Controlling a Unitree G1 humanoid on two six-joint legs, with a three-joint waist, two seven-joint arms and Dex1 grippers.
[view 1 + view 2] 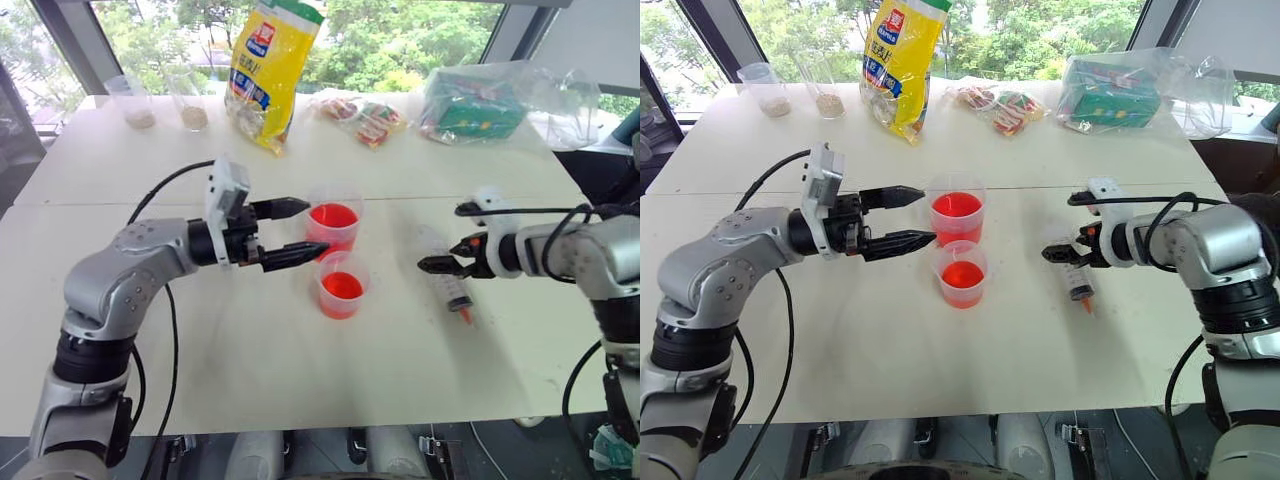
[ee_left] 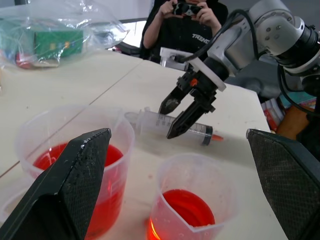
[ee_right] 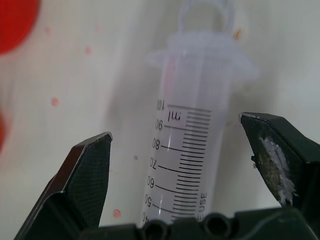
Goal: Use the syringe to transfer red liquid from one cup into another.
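The syringe [image 1: 452, 283] lies flat on the white table [image 1: 200, 370], empty, with its orange tip toward the front edge. My right gripper [image 3: 175, 125] is open and tilted down over it, one finger on each side of the barrel [image 3: 192, 150], without touching it. It also shows in the left wrist view as the right gripper [image 2: 167, 122]. The taller cup [image 1: 333, 225] holds red liquid [image 1: 333, 215]. Just in front of it stands the shorter cup [image 1: 342, 287], also with red liquid. My left gripper [image 1: 300, 232] is open and level, close to the left of both cups.
At the back of the table stand a yellow bag [image 1: 268, 70], two clear cups with granules [image 1: 135, 100], snack packets [image 1: 360, 118] and a plastic bag with a green box [image 1: 475, 105]. Red droplets [image 3: 54, 101] dot the table near the syringe. A person [image 2: 185, 25] sits beyond the table.
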